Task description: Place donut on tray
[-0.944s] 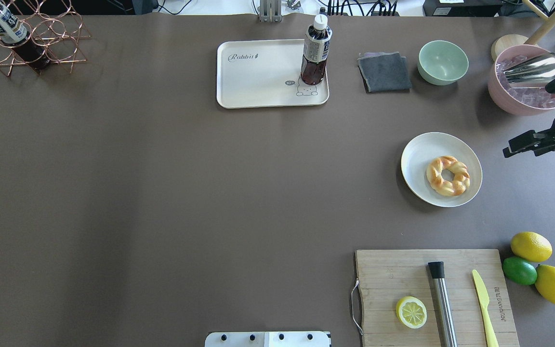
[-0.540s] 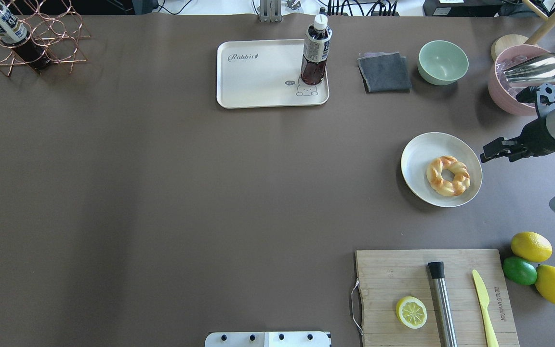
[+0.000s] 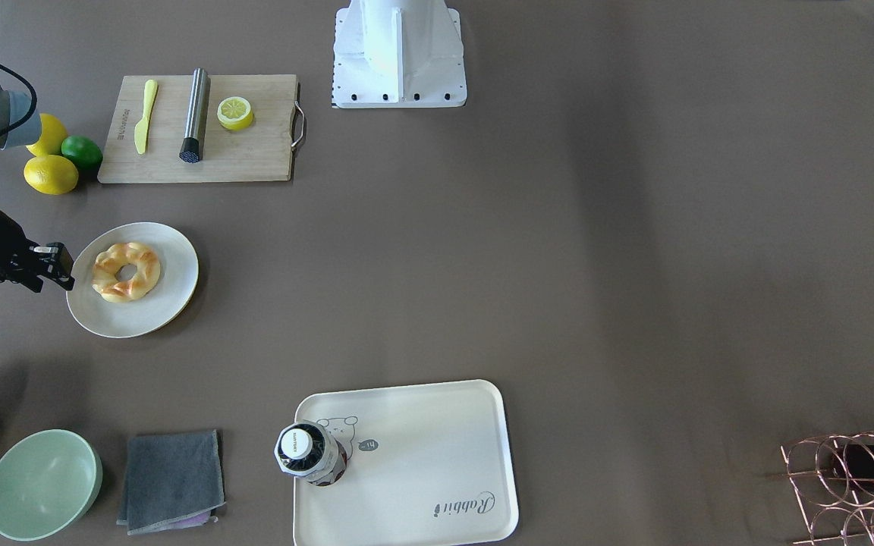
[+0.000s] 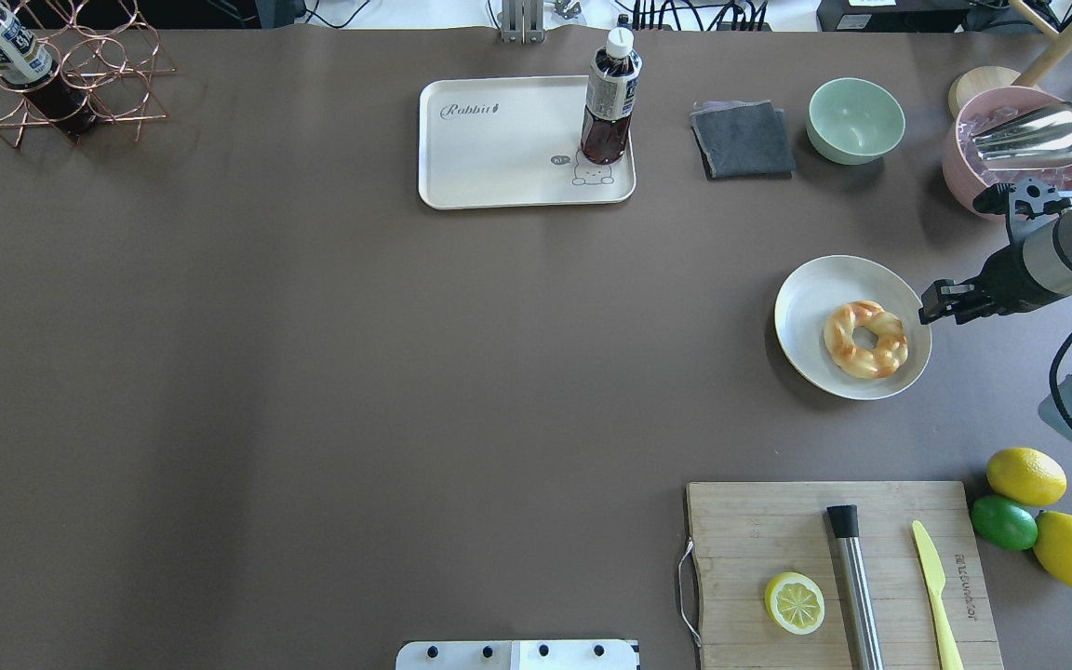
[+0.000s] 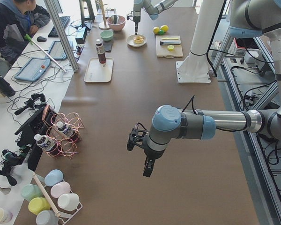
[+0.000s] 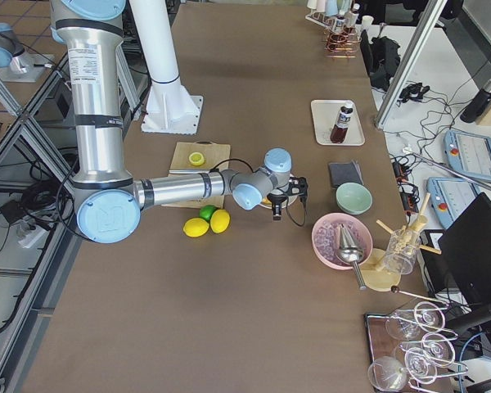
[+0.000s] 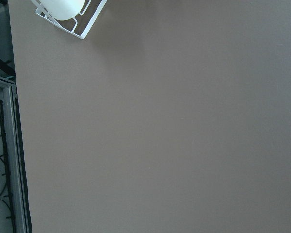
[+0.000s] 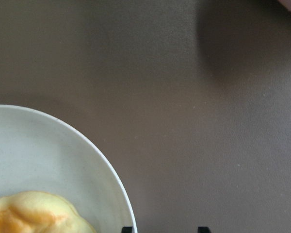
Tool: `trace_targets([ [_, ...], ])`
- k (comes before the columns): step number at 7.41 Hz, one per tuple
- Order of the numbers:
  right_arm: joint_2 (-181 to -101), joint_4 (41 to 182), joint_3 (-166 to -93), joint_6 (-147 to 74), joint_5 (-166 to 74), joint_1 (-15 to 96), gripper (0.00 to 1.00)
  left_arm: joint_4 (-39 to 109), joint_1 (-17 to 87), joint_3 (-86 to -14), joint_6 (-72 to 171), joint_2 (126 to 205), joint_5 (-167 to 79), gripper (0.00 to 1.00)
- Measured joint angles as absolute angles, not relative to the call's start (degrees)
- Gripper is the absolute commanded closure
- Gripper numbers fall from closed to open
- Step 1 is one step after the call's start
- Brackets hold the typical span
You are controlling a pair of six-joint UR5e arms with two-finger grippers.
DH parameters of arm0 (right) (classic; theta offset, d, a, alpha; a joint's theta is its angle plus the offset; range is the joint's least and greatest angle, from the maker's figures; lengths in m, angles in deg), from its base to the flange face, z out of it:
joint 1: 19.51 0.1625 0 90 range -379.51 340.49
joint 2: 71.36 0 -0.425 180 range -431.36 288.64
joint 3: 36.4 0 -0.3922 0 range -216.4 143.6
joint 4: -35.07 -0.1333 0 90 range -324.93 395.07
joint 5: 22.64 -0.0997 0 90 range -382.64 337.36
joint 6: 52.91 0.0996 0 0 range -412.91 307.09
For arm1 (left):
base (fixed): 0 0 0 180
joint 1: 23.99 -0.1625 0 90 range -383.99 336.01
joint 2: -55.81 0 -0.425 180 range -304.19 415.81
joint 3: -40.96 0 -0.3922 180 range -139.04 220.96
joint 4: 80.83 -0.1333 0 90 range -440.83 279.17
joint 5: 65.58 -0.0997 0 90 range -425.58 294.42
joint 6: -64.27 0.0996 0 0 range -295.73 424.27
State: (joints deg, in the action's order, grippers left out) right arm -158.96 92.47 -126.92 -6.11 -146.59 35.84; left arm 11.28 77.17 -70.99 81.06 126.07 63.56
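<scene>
The donut [image 4: 864, 339], golden-yellow with brown glazed patches, lies on a round off-white plate [image 4: 806, 279] at the table's right. It also shows in the front view [image 3: 126, 271] and at the bottom left of the right wrist view [image 8: 34, 213]. The cream tray [image 4: 499, 149] with "Rabbit" script sits at the far middle, well apart from the plate. My right gripper [image 4: 931, 307] is open and empty, just above the plate's right rim, beside the donut. My left gripper [image 5: 138, 157] shows only in the exterior left view, over bare table; it is empty, but I cannot tell whether it is open.
A dark bottle [image 4: 610, 98] stands on the tray's right corner. A grey cloth [image 4: 743, 140], green bowl [image 4: 856, 119] and pink ice bowl [image 4: 964, 177] line the far right. A cutting board [image 4: 759, 530] with lemon slice, and lemons [image 4: 1025, 475], lie near right. A wire rack [image 4: 80, 84] stands far left.
My right gripper has moved in from the table's right edge toward the plate and now sits at the plate's right rim. The donut, plate and tray have not moved.
</scene>
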Motion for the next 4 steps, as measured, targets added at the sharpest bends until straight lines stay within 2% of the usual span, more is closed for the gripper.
trace_targets([
  [2,-158.6,91.9,-126.6,-4.8,-146.6,35.4,0.46,11.3,77.2,-71.0,81.1,126.2,63.5,0.03],
  [4,-158.4,90.9,-126.5,-3.2,-146.7,35.1,0.62,11.3,77.2,-71.0,81.1,126.2,63.6,0.03],
])
